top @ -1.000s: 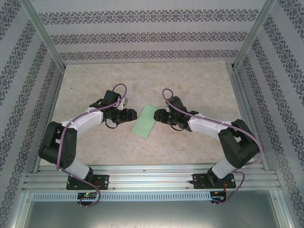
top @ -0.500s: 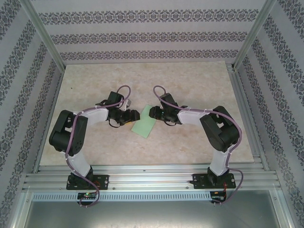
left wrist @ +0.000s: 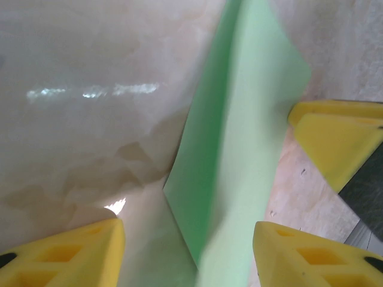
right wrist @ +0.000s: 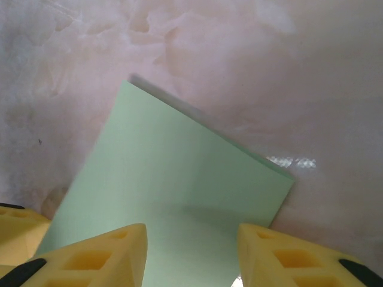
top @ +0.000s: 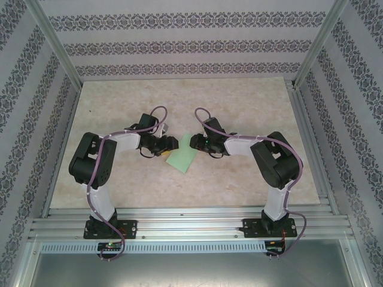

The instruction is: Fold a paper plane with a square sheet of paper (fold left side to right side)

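The square sheet of paper [top: 182, 158] lies mid-table as a long pale green rectangle, doubled over. My left gripper [top: 170, 143] is at its far left edge and my right gripper [top: 192, 142] at its far right corner, tips almost facing. In the left wrist view the paper [left wrist: 239, 149] runs up between my left gripper's [left wrist: 188, 257] wide-apart yellow fingers, one side raised and shaded; the right arm's yellow fingertip [left wrist: 338, 143] shows beyond it. In the right wrist view the paper [right wrist: 173, 173] lies flat under my right gripper [right wrist: 191, 257], which is open.
The pale marbled tabletop [top: 239, 101] is bounded by patterned walls and aluminium posts [top: 57, 42]. An aluminium rail [top: 191, 224] carries both arm bases at the near edge. Both arms bend inward, elbows out to the sides.
Both grippers have closed in on the paper's far end, left moving right and right moving left. The left jaws have narrowed a little. The paper lies where it was.
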